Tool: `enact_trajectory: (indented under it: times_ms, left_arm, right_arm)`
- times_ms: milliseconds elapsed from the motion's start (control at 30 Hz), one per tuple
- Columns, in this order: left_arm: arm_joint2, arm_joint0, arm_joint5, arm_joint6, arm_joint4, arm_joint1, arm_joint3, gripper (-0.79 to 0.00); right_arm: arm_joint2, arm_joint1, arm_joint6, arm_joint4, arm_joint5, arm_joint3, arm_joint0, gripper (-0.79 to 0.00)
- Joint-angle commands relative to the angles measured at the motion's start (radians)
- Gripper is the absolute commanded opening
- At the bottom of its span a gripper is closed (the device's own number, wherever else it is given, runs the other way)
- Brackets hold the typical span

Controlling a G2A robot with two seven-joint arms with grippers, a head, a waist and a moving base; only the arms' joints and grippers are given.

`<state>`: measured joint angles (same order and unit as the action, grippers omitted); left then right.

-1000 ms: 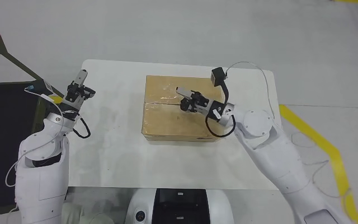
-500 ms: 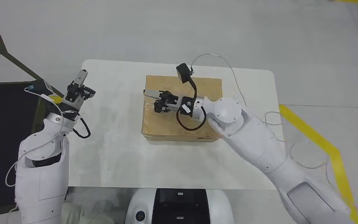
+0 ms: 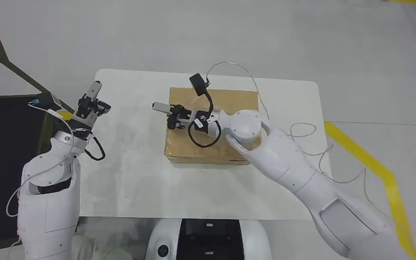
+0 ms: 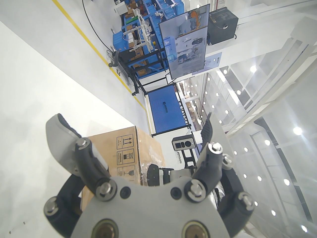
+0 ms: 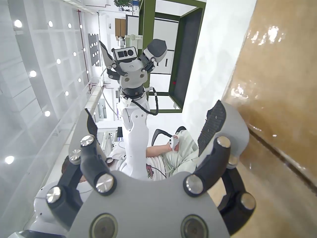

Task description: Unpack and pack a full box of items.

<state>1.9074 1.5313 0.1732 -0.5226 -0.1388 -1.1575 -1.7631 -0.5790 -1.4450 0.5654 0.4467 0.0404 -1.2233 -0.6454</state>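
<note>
A closed, taped cardboard box [image 3: 185, 142] stands in the middle of the white table [image 3: 130, 175]. My right arm lies across the top of the box, and my right gripper [image 3: 161, 107] is open just past the box's left edge, with nothing between its fingers. In the right wrist view the box's taped top [image 5: 275, 70] runs beside the right gripper [image 5: 152, 110]. My left gripper [image 3: 97, 92] is open and empty, raised over the table's left part, well apart from the box. The left wrist view shows the left gripper [image 4: 133, 121] open, with the box [image 4: 128, 147] beyond it.
A dark, green-framed cart [image 3: 13, 143] stands off the table's left edge. A thin cable [image 3: 260, 77] loops from the right wrist camera over the table's back right. A yellow floor line [image 3: 364, 159] runs to the right of the table.
My right arm has swung left across the box top, carrying its open gripper from the middle of the box to just past the left edge. The left arm has not moved.
</note>
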Motion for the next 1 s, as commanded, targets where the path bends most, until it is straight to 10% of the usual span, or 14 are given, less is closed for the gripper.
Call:
enact_trajectory:
  times_ms: [0,967]
  left_arm:
    - [0.000,0.000,0.000,0.000,0.000,0.000,0.000,0.000]
    - [0.000,0.000,0.000,0.000,0.000,0.000,0.000,0.000]
  right_arm:
    - [0.004,-0.010,-0.001,0.000,0.000,0.015,0.005,0.000]
    - [-0.154,0.002,0.033,-0.090,-0.162,-0.034,-0.084,0.000]
